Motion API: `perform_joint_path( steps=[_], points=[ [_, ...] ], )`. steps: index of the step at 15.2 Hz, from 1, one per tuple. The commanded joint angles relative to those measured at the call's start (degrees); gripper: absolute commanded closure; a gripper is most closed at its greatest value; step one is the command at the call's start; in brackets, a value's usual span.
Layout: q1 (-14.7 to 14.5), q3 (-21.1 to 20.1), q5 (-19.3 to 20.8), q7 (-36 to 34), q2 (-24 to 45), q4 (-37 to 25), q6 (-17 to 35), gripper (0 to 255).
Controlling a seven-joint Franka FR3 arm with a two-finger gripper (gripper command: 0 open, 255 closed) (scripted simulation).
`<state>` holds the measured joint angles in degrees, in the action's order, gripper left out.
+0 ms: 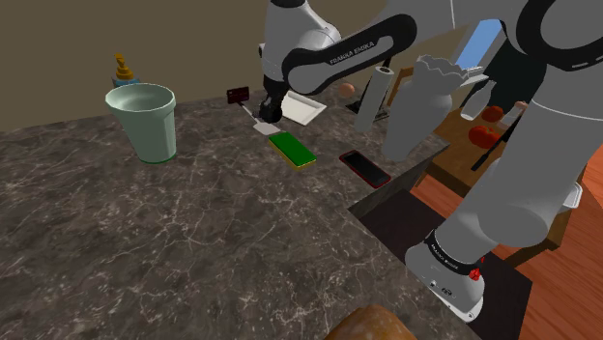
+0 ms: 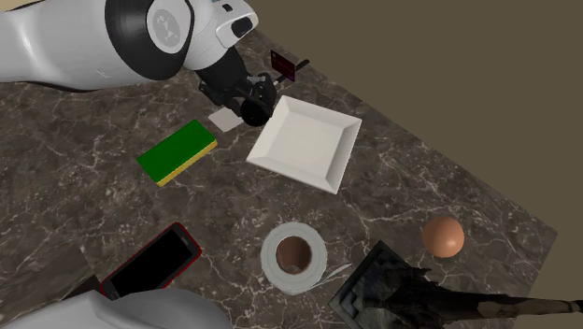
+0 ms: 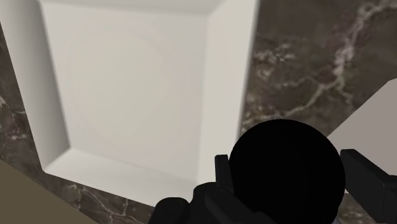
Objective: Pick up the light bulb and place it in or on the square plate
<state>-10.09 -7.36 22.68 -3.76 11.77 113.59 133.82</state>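
The light bulb [image 3: 286, 175] is drawn as a black round ball. It sits low over the dark marble counter, just off a corner of the square white plate [image 2: 308, 140], and also appears as a dark ball [image 2: 254, 110] in the second exterior view. My black gripper [image 3: 286, 184] comes down from above with one finger against each side of the bulb, shut on it. The plate [image 3: 133, 89] lies flat with nothing in it, just beyond the bulb. In the shoulder view the gripper [image 1: 269, 108] hangs at the plate's [image 1: 307, 109] left edge.
The pale blade of a spatula lies beside the bulb. Nearby lie a green sponge [image 2: 177, 151], a red-edged phone [image 2: 149, 262], a paper roll [image 2: 293, 257] and an egg [image 2: 443, 236]. A small dark red object [image 2: 283, 64] sits behind the plate. A pale green cup [image 1: 145, 121] stands far left.
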Motion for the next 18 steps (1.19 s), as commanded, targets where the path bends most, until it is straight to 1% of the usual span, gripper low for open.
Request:
perform_joint_path(
  steps=[1, 2, 18],
  points=[
    [0.0, 0.0, 0.0, 0.0, 0.0, 0.0, 0.0, 255],
    [0.0, 0.0, 0.0, 0.0, 0.1, 0.0, 0.0, 255],
    [0.1, -0.8, -3.6, 4.5, -4.6, -6.4, -10.4, 255]
  ],
)
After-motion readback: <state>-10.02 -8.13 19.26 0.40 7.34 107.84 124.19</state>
